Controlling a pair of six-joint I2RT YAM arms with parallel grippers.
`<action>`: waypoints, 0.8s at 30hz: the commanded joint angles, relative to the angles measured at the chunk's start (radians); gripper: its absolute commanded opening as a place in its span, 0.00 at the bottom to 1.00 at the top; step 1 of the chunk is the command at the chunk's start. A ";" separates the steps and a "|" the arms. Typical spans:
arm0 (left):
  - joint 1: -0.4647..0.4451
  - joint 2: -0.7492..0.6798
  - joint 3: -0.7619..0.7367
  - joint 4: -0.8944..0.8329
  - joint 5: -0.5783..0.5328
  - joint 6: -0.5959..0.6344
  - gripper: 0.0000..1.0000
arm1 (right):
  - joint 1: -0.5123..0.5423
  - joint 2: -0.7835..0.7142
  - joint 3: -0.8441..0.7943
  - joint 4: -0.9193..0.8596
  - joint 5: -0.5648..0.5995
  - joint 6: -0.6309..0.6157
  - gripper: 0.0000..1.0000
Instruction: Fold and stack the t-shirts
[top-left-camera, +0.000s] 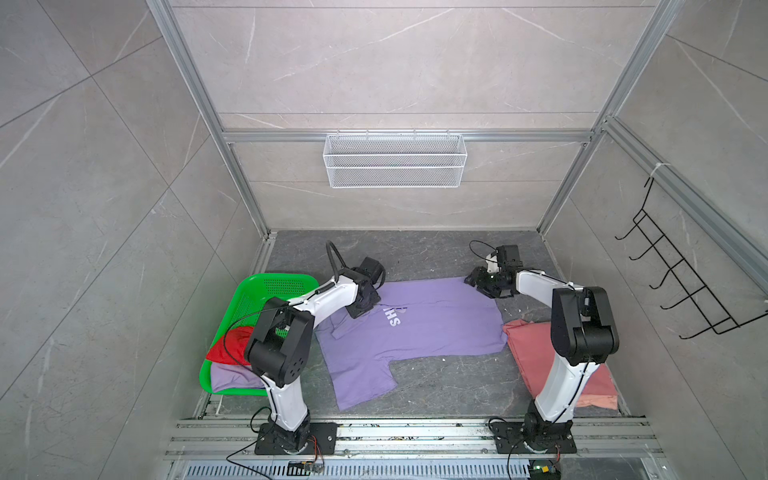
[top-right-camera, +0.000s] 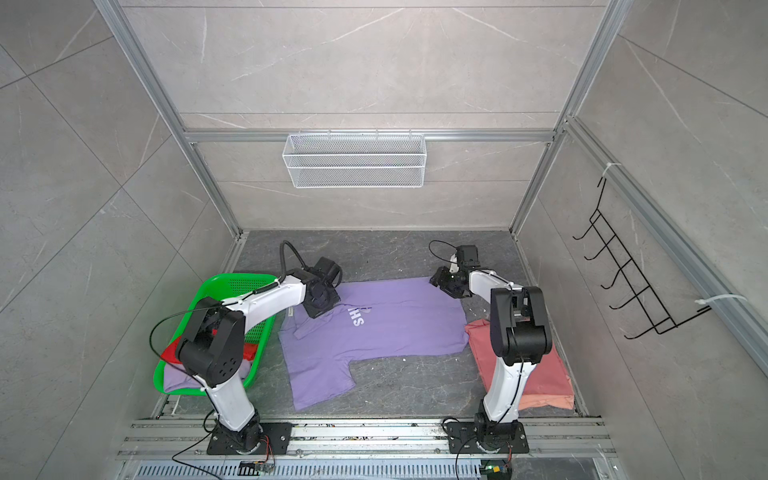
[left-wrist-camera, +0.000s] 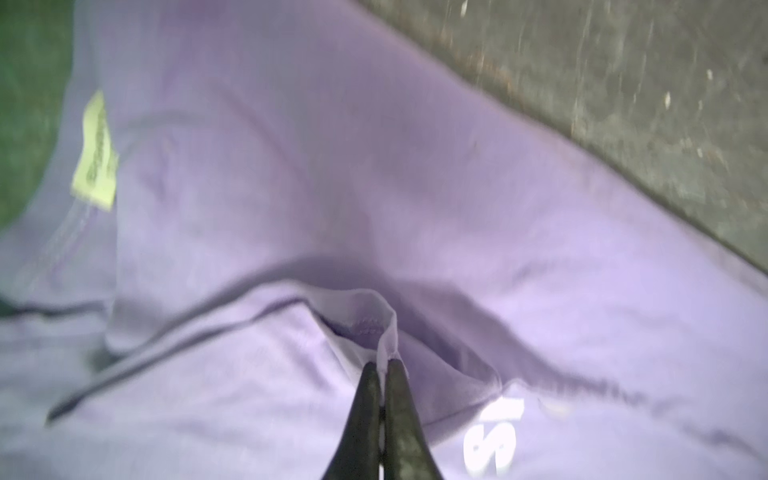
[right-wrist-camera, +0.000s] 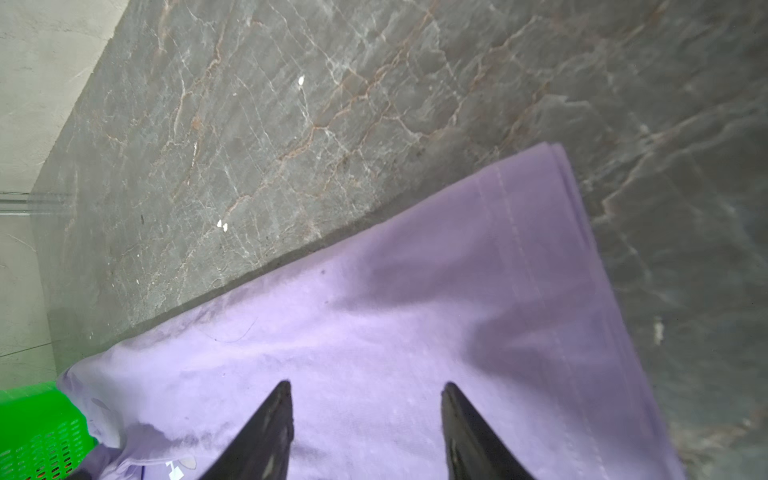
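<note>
A grey marbled bench (top-left-camera: 415, 257) is carrying the work inside a tiled, aluminium-framed cell. At the far left a green basket (top-left-camera: 249, 299) is sitting on it, holding a crumpled red t-shirt (top-left-camera: 226, 349) and a second lavender t-shirt (top-left-camera: 232, 376) beneath it. Just right of the basket, the left gripper (left-wrist-camera: 383, 365) is pinching a raised ridge of hem on the lavender SHINE t-shirt (top-left-camera: 436, 328), its tips pressed together on the cloth close to the white print. That t-shirt is lying spread across the middle of the bench, one sleeve pointing toward the arm bases. Over its far right corner the right gripper (right-wrist-camera: 366, 385) is hovering with its tips spread apart, clasping nothing. At the right edge a folded salmon-pink t-shirt (top-left-camera: 536, 353) is lying just beside the lavender one, partly under the right arm.
</note>
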 joint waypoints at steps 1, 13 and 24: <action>-0.028 -0.084 -0.051 -0.024 0.138 -0.109 0.16 | 0.001 0.018 -0.022 0.016 -0.013 -0.006 0.57; -0.021 -0.147 -0.008 -0.043 0.076 0.002 0.47 | 0.001 -0.002 -0.042 0.017 -0.020 -0.008 0.57; 0.098 0.028 0.122 0.121 0.055 0.295 0.55 | 0.000 -0.035 -0.051 0.008 -0.055 -0.015 0.62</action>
